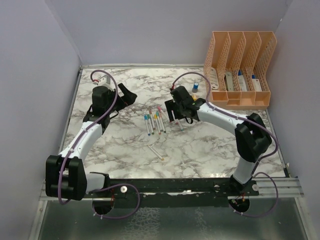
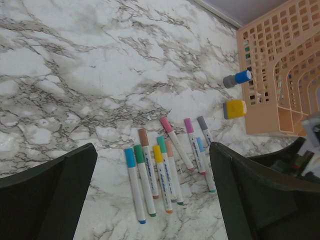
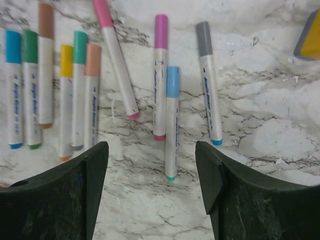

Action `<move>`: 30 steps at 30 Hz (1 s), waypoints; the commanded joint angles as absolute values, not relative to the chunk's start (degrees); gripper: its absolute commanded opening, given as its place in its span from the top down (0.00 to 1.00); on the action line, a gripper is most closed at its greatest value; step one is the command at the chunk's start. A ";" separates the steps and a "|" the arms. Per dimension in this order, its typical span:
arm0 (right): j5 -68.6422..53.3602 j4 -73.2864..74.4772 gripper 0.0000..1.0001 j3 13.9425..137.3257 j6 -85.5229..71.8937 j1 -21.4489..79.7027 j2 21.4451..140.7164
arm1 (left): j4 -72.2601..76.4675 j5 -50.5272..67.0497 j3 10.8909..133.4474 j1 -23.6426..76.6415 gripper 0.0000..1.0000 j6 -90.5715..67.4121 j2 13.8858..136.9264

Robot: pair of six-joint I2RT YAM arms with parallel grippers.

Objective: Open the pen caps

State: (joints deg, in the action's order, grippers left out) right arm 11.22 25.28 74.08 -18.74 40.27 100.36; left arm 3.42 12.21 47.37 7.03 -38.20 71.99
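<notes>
Several white-barrelled pens lie in a loose row mid-table, each with its coloured cap on. One more pen lies alone nearer the arms. The row shows in the left wrist view and the right wrist view. A light-blue-capped pen lies nearest the right jaws. My left gripper is open and empty, above the table to the left of the row. My right gripper is open and empty, low over the table just right of the row. No loose caps show.
A peach file organiser stands at the back right with white-and-blue items inside. A stubby blue bottle and a yellow-orange one lie beside it, close behind the right wrist. Walls enclose the table at the back and sides.
</notes>
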 commanded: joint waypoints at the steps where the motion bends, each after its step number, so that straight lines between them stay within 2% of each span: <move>1: 12.35 27.73 0.34 74.92 -13.71 38.11 104.35 | 9.37 13.35 47.26 8.52 0.01 -40.43 70.43; 4: 10.78 25.61 0.39 74.11 -12.94 35.45 104.80 | 9.27 13.40 47.15 9.39 0.01 -40.39 70.84; 12: 8.19 23.45 0.44 75.05 -11.36 31.45 108.26 | 10.73 12.33 46.39 12.40 0.01 -41.23 72.64; 24: 5.21 22.34 0.50 77.55 -10.28 30.43 114.14 | 11.58 11.69 46.24 14.36 0.01 -41.84 73.97; 30: 4.28 22.89 0.59 77.43 -10.34 29.76 115.75 | 11.87 11.57 46.23 14.75 0.01 -41.95 74.39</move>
